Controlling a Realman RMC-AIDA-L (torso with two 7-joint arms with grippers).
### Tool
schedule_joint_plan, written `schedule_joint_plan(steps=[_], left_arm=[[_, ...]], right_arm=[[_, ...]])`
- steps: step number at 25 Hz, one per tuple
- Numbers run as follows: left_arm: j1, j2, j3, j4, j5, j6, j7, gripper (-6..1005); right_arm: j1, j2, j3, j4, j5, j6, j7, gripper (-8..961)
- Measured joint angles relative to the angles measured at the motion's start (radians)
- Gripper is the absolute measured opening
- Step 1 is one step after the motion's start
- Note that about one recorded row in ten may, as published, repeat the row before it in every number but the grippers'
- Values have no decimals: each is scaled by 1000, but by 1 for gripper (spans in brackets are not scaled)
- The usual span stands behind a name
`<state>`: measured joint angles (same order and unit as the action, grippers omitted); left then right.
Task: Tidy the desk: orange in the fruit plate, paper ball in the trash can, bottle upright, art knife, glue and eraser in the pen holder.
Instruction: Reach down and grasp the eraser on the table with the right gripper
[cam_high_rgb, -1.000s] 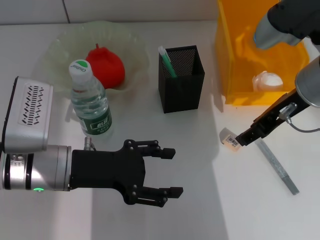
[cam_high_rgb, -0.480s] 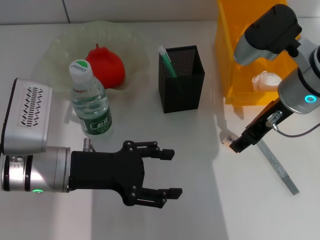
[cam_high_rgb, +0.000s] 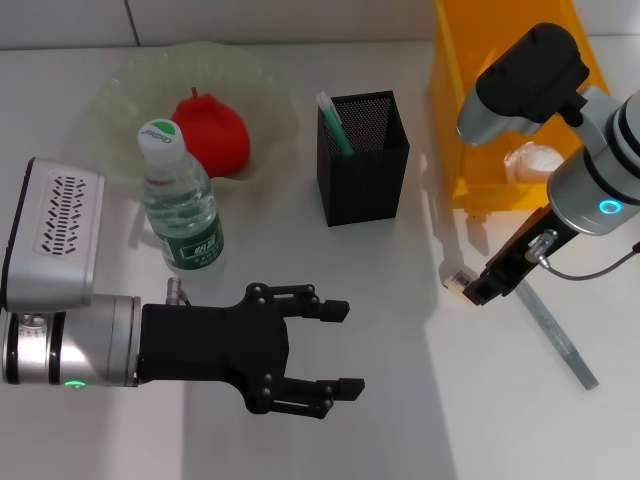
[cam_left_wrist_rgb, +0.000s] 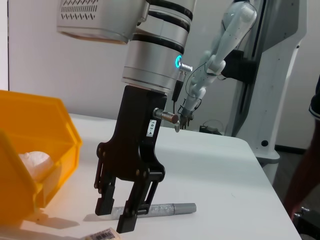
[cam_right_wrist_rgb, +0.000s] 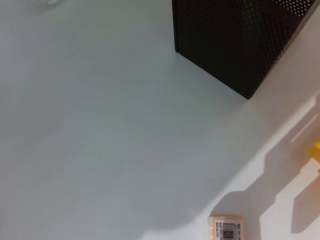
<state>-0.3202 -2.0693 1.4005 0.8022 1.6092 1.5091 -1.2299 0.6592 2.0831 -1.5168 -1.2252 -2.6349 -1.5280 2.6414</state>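
My right gripper (cam_high_rgb: 472, 292) hangs low over the small white eraser (cam_high_rgb: 457, 282), which lies on the table and is partly covered by the fingertips. In the left wrist view the right gripper (cam_left_wrist_rgb: 120, 212) is open, with the eraser (cam_left_wrist_rgb: 102, 234) just below it. The grey art knife (cam_high_rgb: 555, 335) lies flat beside the gripper. The black mesh pen holder (cam_high_rgb: 362, 160) holds a green-and-white stick (cam_high_rgb: 333, 122). The orange (cam_high_rgb: 210, 130) sits in the fruit plate (cam_high_rgb: 120, 95). The bottle (cam_high_rgb: 180, 205) stands upright. The paper ball (cam_high_rgb: 535, 160) lies in the yellow trash can (cam_high_rgb: 455, 110). My left gripper (cam_high_rgb: 325, 345) hovers open and empty near the table's front.
The left arm's silver body (cam_high_rgb: 60, 290) fills the front left, close to the bottle. The trash can stands just behind the right arm. White tabletop (cam_high_rgb: 400, 400) stretches between the two grippers.
The right gripper has moved lower onto the eraser, which now shows less. The right arm's upper part has swung further into view. The left arm has stayed put.
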Motion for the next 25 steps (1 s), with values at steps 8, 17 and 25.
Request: schedule_joint_plan(steps=[8, 17, 25], left_arm=[[0, 0, 0, 0, 0, 5, -1, 799], [-4, 0, 0, 0, 0, 5, -1, 798], [-3, 0, 0, 0, 0, 5, 0, 798]], right_arm=[[1, 0, -5, 1, -1, 11, -6, 406], [9, 2, -27, 22, -1, 35, -9, 391], [23, 3, -28, 58, 0, 53, -5, 390]])
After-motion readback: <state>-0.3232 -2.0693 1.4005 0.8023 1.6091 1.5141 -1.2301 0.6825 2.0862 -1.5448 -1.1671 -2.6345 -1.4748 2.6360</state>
